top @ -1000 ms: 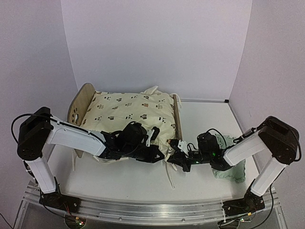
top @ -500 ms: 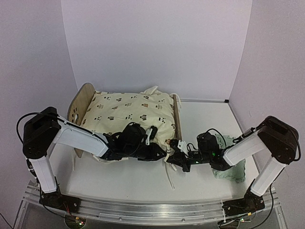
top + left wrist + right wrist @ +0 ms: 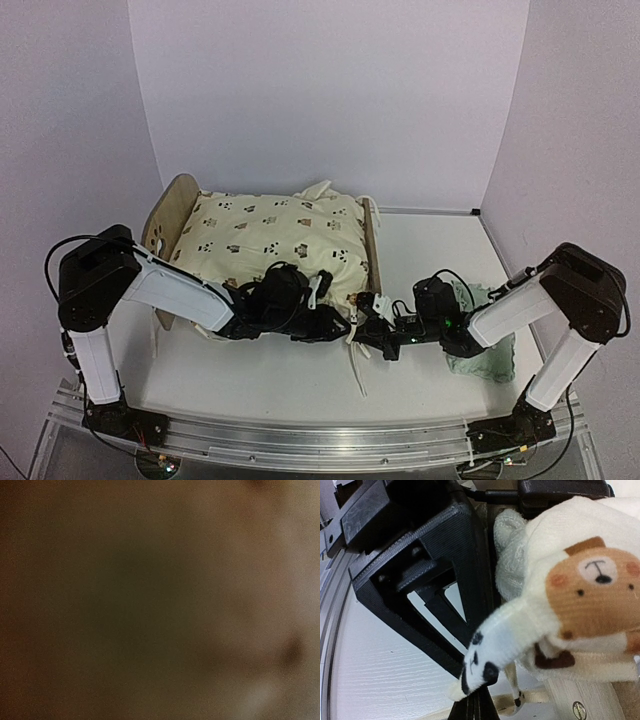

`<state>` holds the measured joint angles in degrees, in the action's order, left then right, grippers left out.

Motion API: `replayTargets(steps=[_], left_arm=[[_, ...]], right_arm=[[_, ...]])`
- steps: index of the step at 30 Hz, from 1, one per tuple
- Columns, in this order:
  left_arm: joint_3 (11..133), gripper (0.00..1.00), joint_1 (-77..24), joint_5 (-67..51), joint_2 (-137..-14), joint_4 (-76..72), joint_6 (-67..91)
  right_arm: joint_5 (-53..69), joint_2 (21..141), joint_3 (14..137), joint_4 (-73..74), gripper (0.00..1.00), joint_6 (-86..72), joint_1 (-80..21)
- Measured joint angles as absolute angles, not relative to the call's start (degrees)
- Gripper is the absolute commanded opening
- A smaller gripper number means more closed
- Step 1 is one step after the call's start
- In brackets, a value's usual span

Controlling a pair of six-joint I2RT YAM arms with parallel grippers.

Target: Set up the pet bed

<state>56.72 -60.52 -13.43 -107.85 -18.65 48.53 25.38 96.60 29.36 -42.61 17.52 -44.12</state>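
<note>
Two-arm step in hand: seating bear-print cushion (image 3: 270, 235) in pet bed (image 3: 172, 215), left of table (image 3: 430, 260) centre. Right gripper (image 3: 362, 330): pinched shut, apparently on cushion's near-right corner. Left gripper (image 3: 333, 325): aperture impossible to tell, wrist view blurred. Next: tuck corner down inside bed without shifting it.

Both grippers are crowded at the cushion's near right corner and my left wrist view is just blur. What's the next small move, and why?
Probably close the left gripper on the tie at the corner. Its camera shows only blur, so its aperture is impossible to tell, but it already crowds the shut right gripper beside the tie at the cushion corner on the pet bed.
</note>
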Motion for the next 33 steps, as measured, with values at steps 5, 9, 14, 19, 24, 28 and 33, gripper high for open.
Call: replayTargets(steps=[5, 9, 14, 19, 24, 28, 33], left_arm=[[56.99, 0.29, -60.40, -13.89, -108.46, -19.31, 48.90], [57.06, 0.23, -60.36, -14.06, -108.82, -20.22, 49.50], [57.36, 0.11, -60.31, -14.61, -109.08, -20.64, 49.61], [57.43, 0.00, -60.31, -15.17, -109.43, -21.41, 49.87], [57.43, 0.00, -60.31, -15.31, -109.56, -21.76, 50.00], [57.42, 0.00, -60.31, -15.28, -109.56, -21.98, 50.49], [56.92, 0.00, -60.31, -15.29, -109.56, -22.77, 51.03]], right_arm=[[25.47, 96.66, 29.36, -42.46, 0.00, 17.54, -44.05], [25.57, 96.68, 29.36, -42.24, 0.00, 17.54, -44.07], [25.76, 96.71, 29.36, -42.26, 0.00, 17.52, -44.05], [25.77, 96.73, 29.36, -42.28, 0.00, 17.52, -44.05], [25.78, 96.75, 29.36, -42.26, 0.02, 17.50, -44.05], [25.57, 96.75, 29.36, -42.24, 0.16, 16.91, -44.07], [24.37, 95.79, 28.72, -42.11, 0.33, 15.85, -44.19]])
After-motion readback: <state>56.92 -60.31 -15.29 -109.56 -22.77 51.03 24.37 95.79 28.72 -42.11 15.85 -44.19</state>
